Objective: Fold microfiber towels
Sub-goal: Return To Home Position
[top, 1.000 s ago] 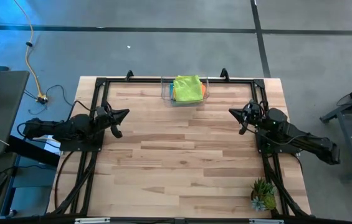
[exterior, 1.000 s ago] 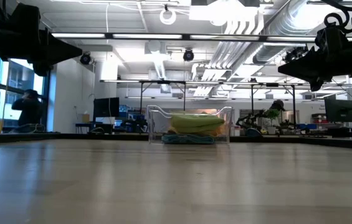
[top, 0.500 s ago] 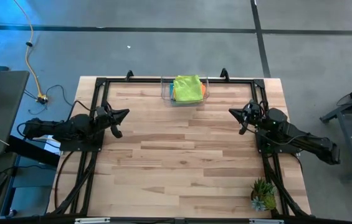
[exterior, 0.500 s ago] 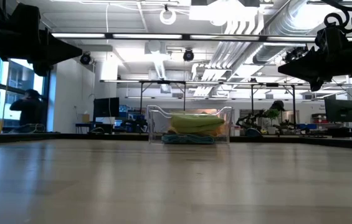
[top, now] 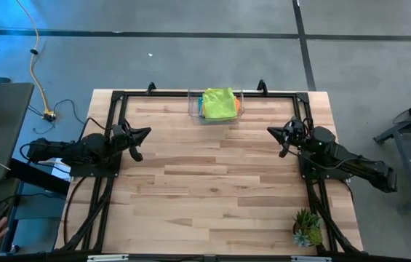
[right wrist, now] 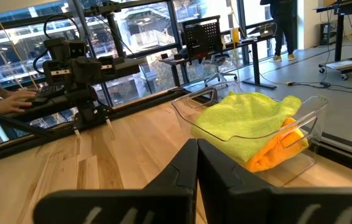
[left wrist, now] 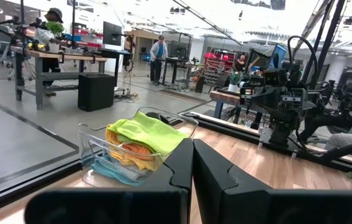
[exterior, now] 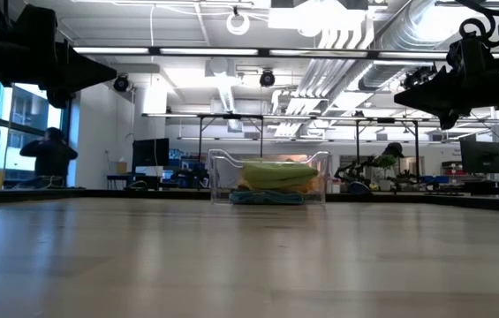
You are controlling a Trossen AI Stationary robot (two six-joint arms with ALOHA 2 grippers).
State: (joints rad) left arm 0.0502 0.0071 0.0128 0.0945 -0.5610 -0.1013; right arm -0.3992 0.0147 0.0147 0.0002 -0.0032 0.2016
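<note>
The left gripper (left wrist: 192, 144) has its two dark fingers (left wrist: 179, 168) pressed flat together with nothing between them. It hangs at the left middle of the high view, above the table's side. The right gripper (right wrist: 197, 144) is likewise closed on nothing, at the right middle. Both are well apart from the towels. These lie stacked in the bin (exterior: 223, 177), a clear, thin-walled plastic tub at the top centre of the high view. The green towel (top: 219, 103) is uppermost, soft and rumpled. The orange towel (right wrist: 275, 149) shows beneath it, and the teal towel (left wrist: 110, 169) lies lower. The table (top: 205, 182) is pale wooden planks. A spiky plant (top: 307, 227) stands at the lower right.
</note>
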